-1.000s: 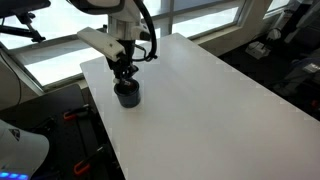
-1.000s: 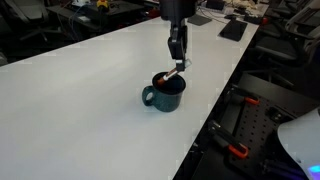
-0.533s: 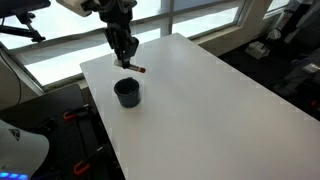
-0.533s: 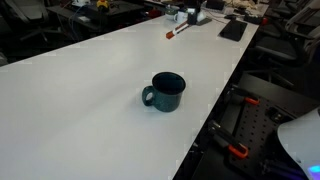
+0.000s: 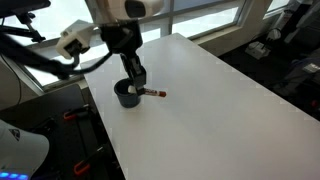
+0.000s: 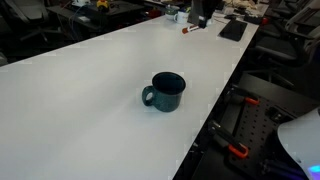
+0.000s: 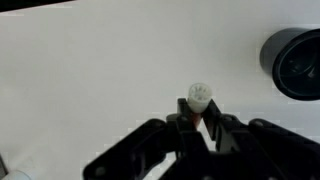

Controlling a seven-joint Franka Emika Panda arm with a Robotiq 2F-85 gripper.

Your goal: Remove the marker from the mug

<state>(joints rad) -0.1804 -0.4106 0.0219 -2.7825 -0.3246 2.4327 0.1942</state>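
The mug [image 5: 124, 97] is small, squat and dark, and stands near the white table's corner; it also shows in an exterior view [image 6: 167, 91] and at the right edge of the wrist view [image 7: 298, 62]. Its inside looks empty. My gripper [image 5: 139, 89] is shut on the marker [image 5: 153, 93], a thin pale pen with a red end that sticks out sideways. The gripper holds it in the air, out of the mug and apart from it. In an exterior view the marker [image 6: 187, 28] sticks out sideways from the gripper [image 6: 199, 17]. In the wrist view its pale end [image 7: 200, 95] shows between the fingers [image 7: 200, 125].
The white table [image 5: 220, 100] spreads wide beyond the mug; its edge runs close to the mug on the near side [image 6: 215, 110]. A dark flat object [image 6: 232, 30] lies at the table's far end. Windows and lab equipment surround the table.
One second ago the gripper was down at the mug on the marker. It lifted the marker out and carried it away from the mug; the mug stayed put.
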